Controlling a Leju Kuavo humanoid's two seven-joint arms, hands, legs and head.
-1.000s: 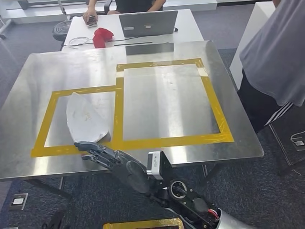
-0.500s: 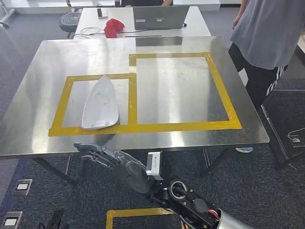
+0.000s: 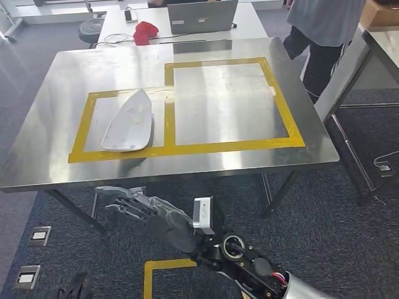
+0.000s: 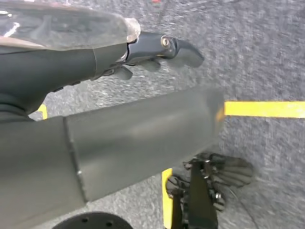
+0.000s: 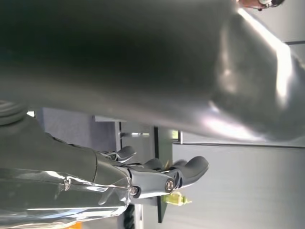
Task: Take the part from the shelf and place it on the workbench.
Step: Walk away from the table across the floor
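The white, flat, teardrop-shaped part (image 3: 129,121) lies on the steel workbench (image 3: 42,131), inside the smaller left rectangle of yellow tape (image 3: 82,128). My right hand (image 3: 136,205) reaches out below and in front of the bench's near edge, apart from the part, fingers stretched out and holding nothing. The right wrist view shows the same hand (image 5: 162,174) with straight, empty fingers. My left hand (image 4: 158,50) hangs over the grey carpet in the left wrist view, fingers extended and empty.
A larger taped rectangle (image 3: 282,112) lies bare on the bench's right half. Behind the bench a white desk carries a laptop (image 3: 202,15) and a red cloth (image 3: 143,31). A person (image 3: 325,37) stands at the far right beside another table (image 3: 376,43). Yellow floor tape (image 3: 164,274) and floor sockets (image 3: 40,235) lie below.
The whole picture has shifted: the camera has backed away from the bench. My right hand, earlier at the part's near edge, is now off the bench. The part has turned on the bench.
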